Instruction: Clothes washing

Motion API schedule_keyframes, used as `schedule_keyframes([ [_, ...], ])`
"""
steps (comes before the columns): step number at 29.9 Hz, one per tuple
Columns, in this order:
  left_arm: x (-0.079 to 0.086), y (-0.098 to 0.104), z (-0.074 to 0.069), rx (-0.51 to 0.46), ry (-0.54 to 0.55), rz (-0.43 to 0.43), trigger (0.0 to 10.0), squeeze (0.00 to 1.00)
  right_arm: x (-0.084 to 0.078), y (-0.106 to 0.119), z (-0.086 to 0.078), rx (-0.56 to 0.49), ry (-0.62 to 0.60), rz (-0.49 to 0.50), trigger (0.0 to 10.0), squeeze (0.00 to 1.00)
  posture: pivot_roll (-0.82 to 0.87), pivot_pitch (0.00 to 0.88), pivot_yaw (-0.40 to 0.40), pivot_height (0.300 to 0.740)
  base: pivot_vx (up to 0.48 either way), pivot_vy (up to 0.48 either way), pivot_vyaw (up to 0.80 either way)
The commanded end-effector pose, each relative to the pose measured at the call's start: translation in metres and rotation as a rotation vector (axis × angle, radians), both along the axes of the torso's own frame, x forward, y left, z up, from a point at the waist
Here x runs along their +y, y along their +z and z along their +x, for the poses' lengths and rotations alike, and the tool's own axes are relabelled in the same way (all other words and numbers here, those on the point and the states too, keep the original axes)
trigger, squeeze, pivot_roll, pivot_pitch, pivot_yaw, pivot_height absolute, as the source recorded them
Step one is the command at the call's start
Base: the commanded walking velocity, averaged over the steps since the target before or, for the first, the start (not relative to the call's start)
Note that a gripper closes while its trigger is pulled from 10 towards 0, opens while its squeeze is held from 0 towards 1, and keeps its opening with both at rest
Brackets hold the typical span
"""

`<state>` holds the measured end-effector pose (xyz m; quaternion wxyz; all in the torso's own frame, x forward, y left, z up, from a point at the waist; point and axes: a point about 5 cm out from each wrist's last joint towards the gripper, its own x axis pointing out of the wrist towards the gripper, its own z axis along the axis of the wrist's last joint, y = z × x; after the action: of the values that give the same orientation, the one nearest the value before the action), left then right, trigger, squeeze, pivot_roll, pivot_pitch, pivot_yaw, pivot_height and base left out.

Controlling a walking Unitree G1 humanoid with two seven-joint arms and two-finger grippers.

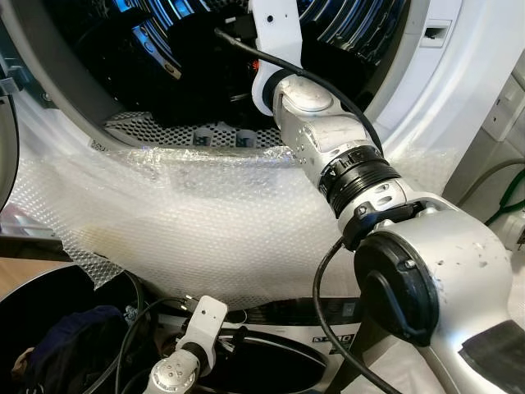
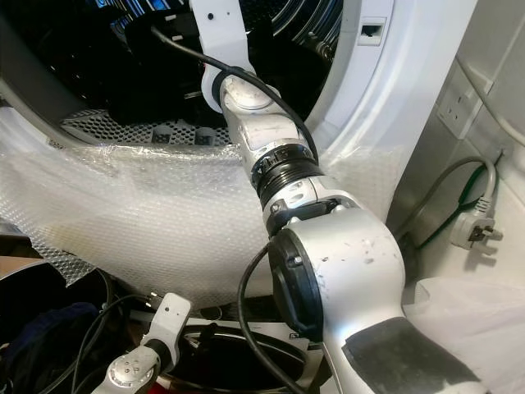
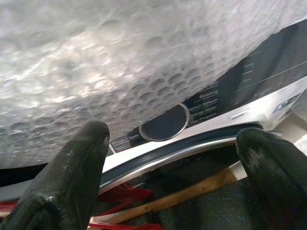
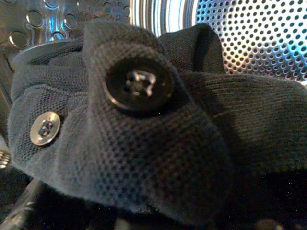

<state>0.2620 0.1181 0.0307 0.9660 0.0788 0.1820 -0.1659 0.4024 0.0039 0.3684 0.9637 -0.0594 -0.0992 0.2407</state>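
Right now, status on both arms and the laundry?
Right arm reaching into drum. Dark garment right at its wrist camera. Left pincer open, low by bubble wrap.

2 head eyes down on the same washer drum (image 1: 164, 49), wrist cams super close-up

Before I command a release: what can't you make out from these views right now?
- Right gripper: in the eye views the forearm runs off the top edge, so finger state unknown.
- Right wrist view: dark garment covers the lens; whether it is held or resting in the drum is unclear.
- Washer panel text: too small, partly under bubble wrap.
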Motion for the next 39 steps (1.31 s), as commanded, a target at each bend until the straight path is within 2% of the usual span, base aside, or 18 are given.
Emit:
schedule_keyframes([
  [1, 0.003, -0.003, 0.0, 0.018, 0.01, 0.007, 10.0, 0.0, 0.0, 0.009, -0.002, -0.03, 0.044, 0.005, 10.0, 1.0, 0.12, 0.0, 0.035, 0.74, 0.0, 0.0, 0.0],
  [2, 0.003, -0.003, 0.001, 0.018, 0.01, 0.005, 10.0, 0.0, 0.001, 0.009, -0.003, -0.035, 0.074, -0.009, 10.0, 0.89, 0.12, 0.0, 0.035, 0.74, 0.0, 0.0, 0.0],
  [4, 0.003, -0.003, 0.001, 0.018, 0.011, 0.005, 10.0, 0.0, 0.002, 0.01, -0.004, -0.039, 0.094, -0.019, 10.0, 0.89, 0.12, 0.0, 0.035, 0.74, 0.0, 0.0, 0.0],
  [5, 0.003, -0.002, 0.001, 0.017, 0.01, 0.001, 10.0, 0.0, 0.0, 0.013, -0.004, -0.059, 0.105, -0.033, 10.0, 0.0, 0.1, 0.0, 0.04, 0.74, 0.0, 0.0, 0.0],
  [7, 0.003, -0.002, 0.001, 0.017, 0.01, 0.001, 10.0, 0.0, 0.0, 0.013, -0.004, -0.059, 0.105, -0.033, 10.0, 0.0, 0.1, 0.0, 0.04, 0.74, 0.0, 0.0, 0.0],
  [12, -0.001, -0.002, 0.002, 0.019, -0.021, -0.008, 10.0, 0.0, -0.015, 0.028, -0.004, -0.115, 0.152, -0.017, 10.0, 0.0, 0.07, 0.0, 0.046, 0.74, 0.0, 0.0, 0.0],
  [16, -0.001, -0.003, 0.003, 0.022, -0.029, -0.008, 10.0, 0.0, -0.019, 0.028, -0.004, -0.124, 0.179, -0.015, 10.0, 0.0, 0.06, 0.0, 0.057, 0.74, 0.0, 0.0, 0.0],
  [21, -0.002, 0.001, 0.007, 0.012, -0.03, -0.017, 10.0, 0.0, -0.026, 0.004, -0.001, -0.113, 0.272, -0.1, 10.0, 0.0, 0.06, 0.0, 0.068, 0.74, 0.0, 0.0, 0.0],
  [24, -0.002, 0.002, 0.008, 0.012, -0.032, -0.016, 10.0, 0.0, -0.027, -0.005, 0.0, -0.112, 0.285, -0.156, 10.0, 0.0, 0.06, 0.0, 0.069, 0.74, 0.0, 0.0, 0.0],
  [27, -0.002, 0.003, 0.009, 0.009, -0.034, -0.017, 10.0, 0.0, -0.027, -0.01, -0.002, -0.124, 0.326, -0.197, 10.0, 0.0, 0.06, 0.0, 0.067, 0.74, 0.0, 0.0, 0.0],
  [31, -0.002, 0.003, 0.009, 0.007, -0.033, -0.02, 10.0, 0.0, -0.026, -0.011, -0.004, -0.14, 0.363, -0.203, 10.0, 0.0, 0.06, 0.0, 0.065, 0.74, 0.0, 0.0, 0.0],
  [32, -0.002, 0.003, 0.008, 0.008, -0.026, -0.024, 10.0, 0.0, -0.028, -0.012, -0.01, -0.164, 0.483, -0.175, 10.0, 0.0, 0.07, 0.0, 0.061, 0.74, 0.0, 0.0, 0.0],
  [34, -0.002, 0.002, 0.007, 0.011, -0.027, -0.024, 10.0, 0.0, -0.034, -0.021, -0.014, -0.206, 0.553, -0.243, 10.0, 0.0, 0.07, 0.0, 0.061, 0.74, 0.0, 0.0, 0.0],
  [36, -0.002, 0.002, 0.007, 0.01, -0.02, -0.029, 10.0, 0.0, -0.044, -0.033, -0.012, -0.207, 0.529, -0.321, 10.0, 0.0, 0.07, 0.0, 0.059, 0.74, 0.0, 0.0, 0.0],
  [39, -0.001, 0.002, 0.007, 0.009, -0.013, -0.032, 10.0, 0.0, -0.054, -0.033, -0.013, -0.21, 0.532, -0.302, 10.0, 0.0, 0.06, 0.0, 0.058, 0.74, 0.0, 0.0, 0.0],
])
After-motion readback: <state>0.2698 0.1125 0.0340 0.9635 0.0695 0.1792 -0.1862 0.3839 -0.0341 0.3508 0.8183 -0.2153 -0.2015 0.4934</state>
